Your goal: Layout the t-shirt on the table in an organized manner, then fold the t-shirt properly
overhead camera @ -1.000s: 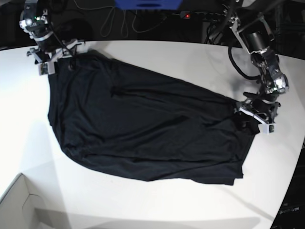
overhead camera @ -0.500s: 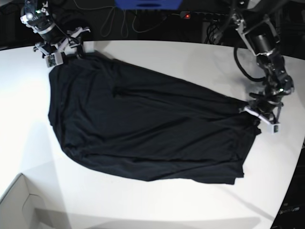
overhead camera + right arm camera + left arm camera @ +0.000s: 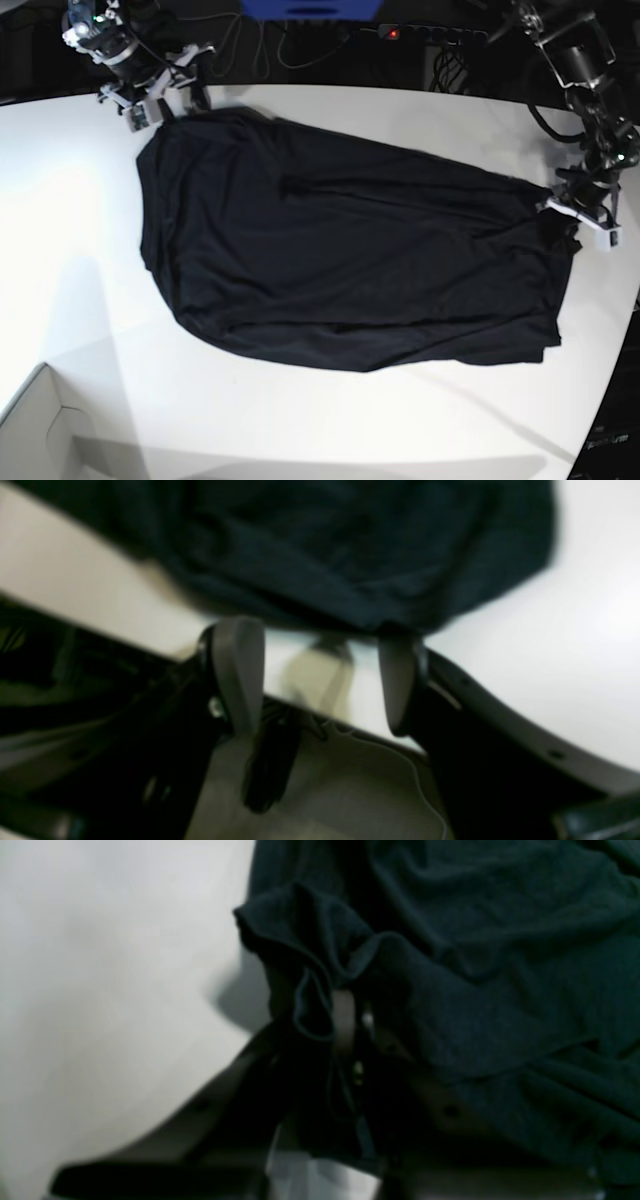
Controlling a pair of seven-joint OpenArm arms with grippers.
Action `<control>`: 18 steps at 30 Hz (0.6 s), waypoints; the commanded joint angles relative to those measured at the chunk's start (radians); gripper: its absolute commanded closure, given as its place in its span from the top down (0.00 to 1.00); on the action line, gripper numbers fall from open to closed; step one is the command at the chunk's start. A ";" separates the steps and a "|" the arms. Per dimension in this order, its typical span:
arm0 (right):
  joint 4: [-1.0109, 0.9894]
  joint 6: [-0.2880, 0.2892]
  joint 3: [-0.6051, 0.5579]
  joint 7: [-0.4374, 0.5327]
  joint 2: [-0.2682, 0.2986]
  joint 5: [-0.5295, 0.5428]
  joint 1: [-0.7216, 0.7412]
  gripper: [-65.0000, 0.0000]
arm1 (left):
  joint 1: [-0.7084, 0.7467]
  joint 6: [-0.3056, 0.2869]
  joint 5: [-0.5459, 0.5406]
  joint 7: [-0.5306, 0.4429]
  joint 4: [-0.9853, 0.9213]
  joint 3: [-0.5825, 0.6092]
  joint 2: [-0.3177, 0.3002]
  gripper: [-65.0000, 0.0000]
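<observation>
The black t-shirt [image 3: 350,260] lies spread and wrinkled across the white table [image 3: 300,420]. At the shirt's right end my left gripper [image 3: 580,215] is shut on a bunched fold of its edge. In the left wrist view the dark fabric [image 3: 475,940] wraps over the closed fingers [image 3: 344,1025]. My right gripper [image 3: 160,95] stands open at the shirt's far left corner. In the right wrist view its fingers [image 3: 237,675] are wide apart, bare table [image 3: 550,655] shows between them, and the shirt's edge [image 3: 350,555] lies just past the tips.
A pale cardboard box corner [image 3: 40,430] sits at the front left. Cables and a power strip with a red light [image 3: 395,33] run behind the table's far edge. The table's curved edge [image 3: 615,390] cuts in at the right.
My left gripper shut on the shirt's right edge and drew it right and back; the whole shirt slid right. My right gripper moved right along the far edge, staying open.
</observation>
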 commanded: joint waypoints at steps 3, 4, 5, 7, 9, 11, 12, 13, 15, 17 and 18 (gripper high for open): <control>0.029 0.006 -0.050 0.127 0.042 0.012 -0.017 0.57 | 0.011 -0.003 0.003 0.001 0.014 -0.003 -0.021 0.00; 0.023 0.006 -0.059 0.155 0.050 0.010 -0.017 0.57 | 0.016 -0.003 0.004 0.001 0.014 -0.003 -0.021 0.00; 0.020 0.006 -0.067 0.172 0.054 0.010 -0.015 0.57 | 0.017 -0.003 0.004 0.001 0.014 -0.005 -0.021 0.00; 0.007 0.006 -0.079 0.195 0.059 0.010 -0.009 0.57 | 0.017 -0.003 0.007 0.001 0.014 -0.026 -0.021 0.00; -0.010 0.006 -0.087 0.199 0.059 0.010 -0.001 0.57 | 0.017 -0.003 0.009 0.004 0.014 -0.048 -0.021 0.00; -0.020 0.006 -0.087 0.196 0.059 0.010 0.023 0.57 | 0.016 -0.003 0.009 0.003 0.014 -0.053 -0.021 0.00; -0.034 0.006 -0.089 0.198 0.059 0.010 0.030 0.57 | 0.016 -0.003 0.009 0.003 0.014 -0.053 -0.021 0.00; -0.043 0.006 -0.098 0.199 0.059 0.010 0.039 0.56 | 0.016 -0.003 0.009 0.003 0.014 -0.053 -0.021 0.00; -0.060 0.006 -0.109 0.199 0.059 0.010 0.057 0.56 | 0.016 -0.003 0.009 0.003 0.014 -0.053 -0.021 0.00; -0.079 0.006 -0.109 0.199 0.059 0.010 0.074 0.56 | 0.016 -0.003 0.009 0.003 0.014 -0.053 -0.021 0.00; -0.082 0.006 -0.110 0.199 0.059 0.010 0.083 0.56 | 0.016 -0.003 0.009 0.003 0.014 -0.053 -0.021 0.00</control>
